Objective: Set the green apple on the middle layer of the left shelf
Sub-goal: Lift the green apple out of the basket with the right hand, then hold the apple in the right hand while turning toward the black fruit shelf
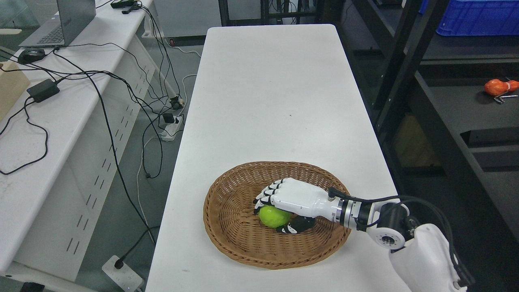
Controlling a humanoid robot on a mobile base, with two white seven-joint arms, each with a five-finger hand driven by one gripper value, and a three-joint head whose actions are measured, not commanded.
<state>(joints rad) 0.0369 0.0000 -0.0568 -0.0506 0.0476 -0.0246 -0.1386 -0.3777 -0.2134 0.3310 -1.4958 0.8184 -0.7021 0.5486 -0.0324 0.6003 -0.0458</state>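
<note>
Green apple (274,216) sitting low in the wicker basket (227,211) on the white table (267,101), nothing else in there. Right hand (284,202) draped right over it from the right, fingers (267,194) curled across the top and thumb tucked beneath, so looks gripped but not lifted yet. Left arm nowhere in head view. Dark shelving (466,101) off to the right; no left shelf visible, so probably a lift and turn ahead.
</note>
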